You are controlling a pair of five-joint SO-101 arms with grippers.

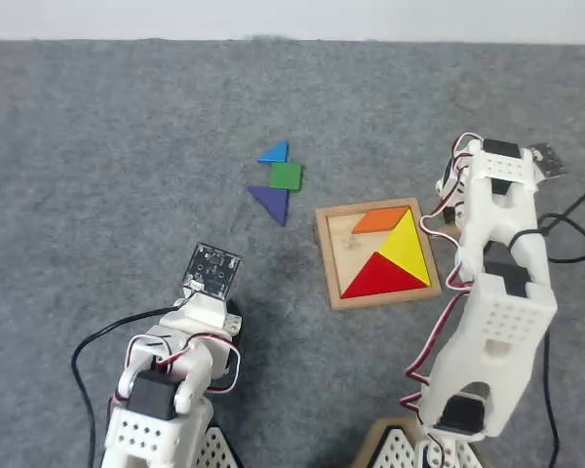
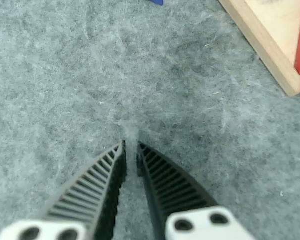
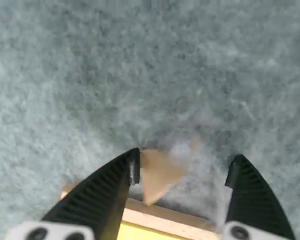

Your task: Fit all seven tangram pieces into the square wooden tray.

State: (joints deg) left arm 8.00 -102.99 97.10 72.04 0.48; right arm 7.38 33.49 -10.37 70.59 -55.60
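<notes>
The square wooden tray (image 1: 328, 255) lies right of centre and holds an orange parallelogram (image 1: 381, 219), a yellow triangle (image 1: 408, 248) and a red triangle (image 1: 378, 277). On the carpet to its far left lie a blue triangle (image 1: 275, 153), a green square (image 1: 286, 175) and a purple triangle (image 1: 272, 202). My right gripper (image 3: 186, 162) is open just beyond the tray's far right rim (image 3: 160, 212). A pale tan triangle (image 3: 160, 170) lies between its fingers, against one fingertip. My left gripper (image 2: 131, 150) is shut and empty over bare carpet, with the tray corner (image 2: 270, 45) ahead of it.
Grey carpet covers the whole table. The right arm (image 1: 497, 224) stretches along the tray's right side. The left arm (image 1: 190, 341) sits at the near left, its wrist board (image 1: 212, 271) short of the tray. Open carpet lies to the far left.
</notes>
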